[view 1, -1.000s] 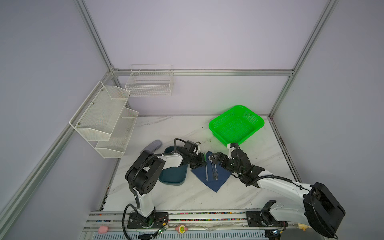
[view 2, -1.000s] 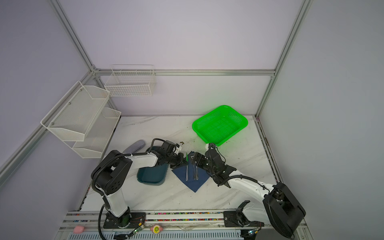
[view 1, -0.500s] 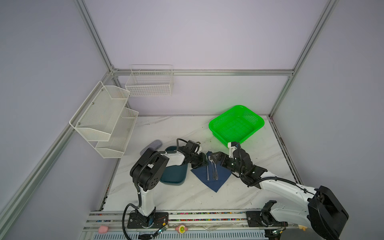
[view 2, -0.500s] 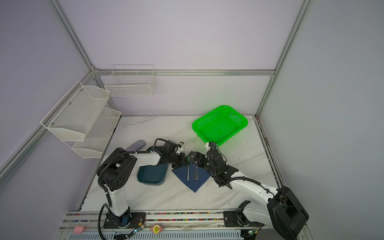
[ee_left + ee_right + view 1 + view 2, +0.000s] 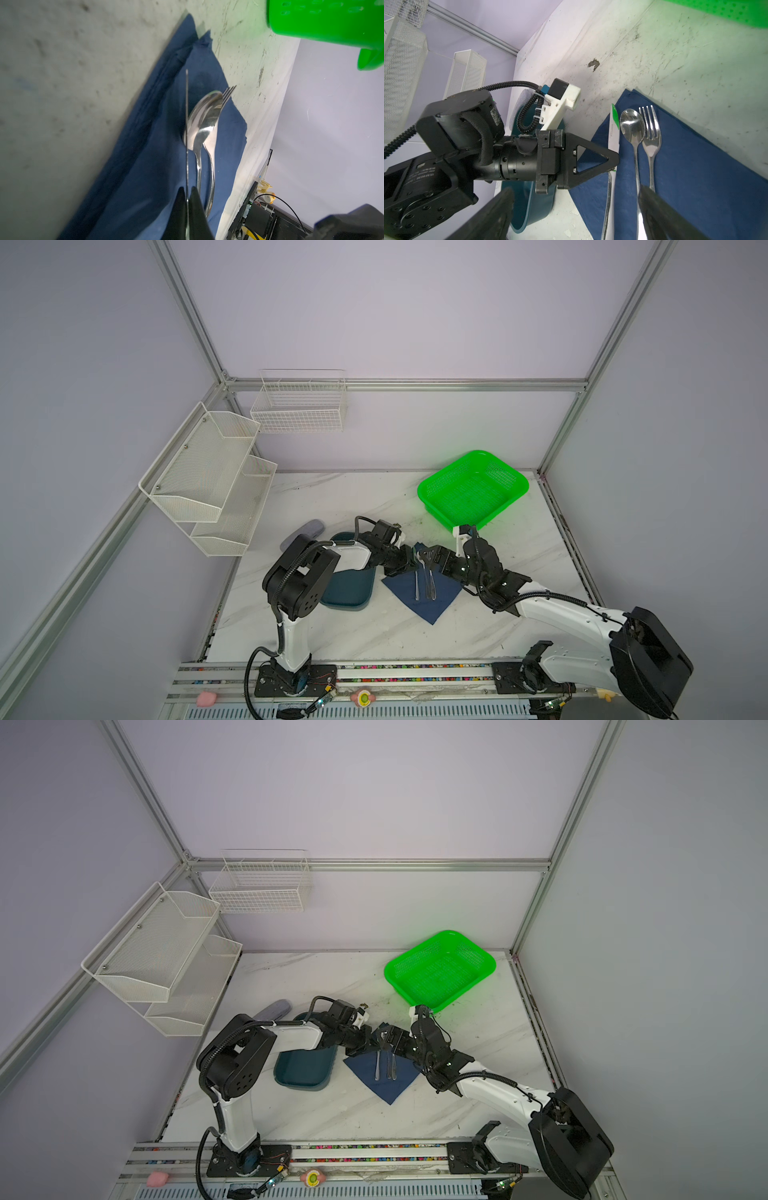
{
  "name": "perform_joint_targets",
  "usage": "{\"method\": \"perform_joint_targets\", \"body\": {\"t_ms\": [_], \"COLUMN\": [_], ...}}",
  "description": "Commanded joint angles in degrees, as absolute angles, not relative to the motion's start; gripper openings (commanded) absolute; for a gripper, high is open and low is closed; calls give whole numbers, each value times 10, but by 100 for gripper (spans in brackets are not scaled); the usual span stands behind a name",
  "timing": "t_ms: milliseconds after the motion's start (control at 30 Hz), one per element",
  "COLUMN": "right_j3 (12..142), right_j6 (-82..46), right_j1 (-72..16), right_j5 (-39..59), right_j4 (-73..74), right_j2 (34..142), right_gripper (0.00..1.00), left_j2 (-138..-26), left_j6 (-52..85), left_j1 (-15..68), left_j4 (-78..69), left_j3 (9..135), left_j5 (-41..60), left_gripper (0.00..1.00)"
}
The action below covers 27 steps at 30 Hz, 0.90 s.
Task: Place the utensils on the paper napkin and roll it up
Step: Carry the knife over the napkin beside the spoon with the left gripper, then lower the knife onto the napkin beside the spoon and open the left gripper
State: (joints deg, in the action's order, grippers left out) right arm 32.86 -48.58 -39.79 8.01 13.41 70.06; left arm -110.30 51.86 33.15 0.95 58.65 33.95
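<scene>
A white mesh shelf (image 5: 208,477) hangs on the left wall above the table's left edge. Below it a grey rounded case (image 5: 303,531) lies near that edge of the marble-patterned table (image 5: 374,639). The smooth dark teal tray (image 5: 349,593), with its raised rim, sits just beside the napkin's left side, a sliver of table between them. The left gripper (image 5: 613,160) reaches across the tray, its black wedge-shaped fingers pressed together on the knife (image 5: 614,128) about where blade meets handle. The knife lies on the napkin, just left of the spoon. The napkin (image 5: 432,605), a thin creased navy sheet, lies like a diamond in mid-table, one corner pointing at the near rail. The spoon (image 5: 631,126) and fork (image 5: 651,133), slim and shiny, lie side by side on it, heads toward the back wall. The right gripper (image 5: 426,560) hangs low over them with fingers spread wide, one finger (image 5: 660,214) above the spoon and fork handles, gripping nothing. The perforated green plastic basket (image 5: 471,489) fills the back right corner. Bare table lies open in front of the napkin and to its right.
</scene>
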Motion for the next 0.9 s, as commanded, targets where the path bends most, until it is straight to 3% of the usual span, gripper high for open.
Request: {"method": "perform_joint_targets", "body": {"t_ms": [0, 867], "right_j3": [327, 328], "right_j6": [-483, -490], "right_j1": [-396, -396], "right_j5": [82, 78], "right_j4": [132, 128], "right_j2": [703, 709], "right_gripper": [95, 95], "left_j2": [-1108, -1110], "left_j6": [512, 499], "left_j1": [333, 333], "left_j4": [-7, -20], "left_j3": [637, 640], "left_j5": [357, 340], "left_gripper": [2, 5]}}
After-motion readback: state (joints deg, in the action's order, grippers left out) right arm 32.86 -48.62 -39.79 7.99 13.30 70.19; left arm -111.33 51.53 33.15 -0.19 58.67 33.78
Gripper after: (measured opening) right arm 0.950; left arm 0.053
